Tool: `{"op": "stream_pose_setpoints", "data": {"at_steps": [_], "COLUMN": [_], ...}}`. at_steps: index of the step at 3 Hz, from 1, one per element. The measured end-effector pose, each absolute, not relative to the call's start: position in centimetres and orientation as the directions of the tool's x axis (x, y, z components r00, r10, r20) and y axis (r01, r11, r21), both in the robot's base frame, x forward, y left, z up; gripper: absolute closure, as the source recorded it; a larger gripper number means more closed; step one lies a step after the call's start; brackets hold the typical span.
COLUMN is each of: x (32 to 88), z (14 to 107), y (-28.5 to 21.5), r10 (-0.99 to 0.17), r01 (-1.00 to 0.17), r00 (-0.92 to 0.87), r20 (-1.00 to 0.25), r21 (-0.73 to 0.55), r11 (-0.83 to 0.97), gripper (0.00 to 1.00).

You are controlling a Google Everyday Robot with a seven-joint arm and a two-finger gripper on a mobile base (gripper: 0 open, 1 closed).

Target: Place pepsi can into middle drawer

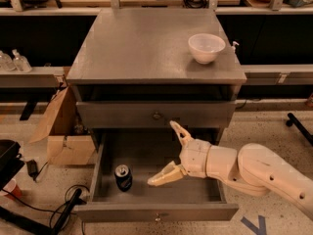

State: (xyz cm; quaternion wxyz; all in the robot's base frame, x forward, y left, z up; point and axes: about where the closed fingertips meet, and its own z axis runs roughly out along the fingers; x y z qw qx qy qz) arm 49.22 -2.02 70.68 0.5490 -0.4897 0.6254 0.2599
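The gripper (161,153) hangs low at centre, jaws spread wide, its pale arm (264,173) reaching in from the right.
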Motion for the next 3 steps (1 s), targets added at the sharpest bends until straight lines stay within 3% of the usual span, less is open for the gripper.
{"op": "stream_pose_setpoints", "data": {"at_steps": [1, 3], "x": [51.9, 58.1], "z": [73.5, 87.6], "y": [-5.6, -14.0], "r10": [-0.374, -0.464], "r01": [-0.884, -0.841], "r00": [0.102, 0.217], "r20": [-0.922, -0.859], "r21": [-0.256, -0.406], "r11": [0.391, 0.358], "gripper": [0.0, 0.0]}}
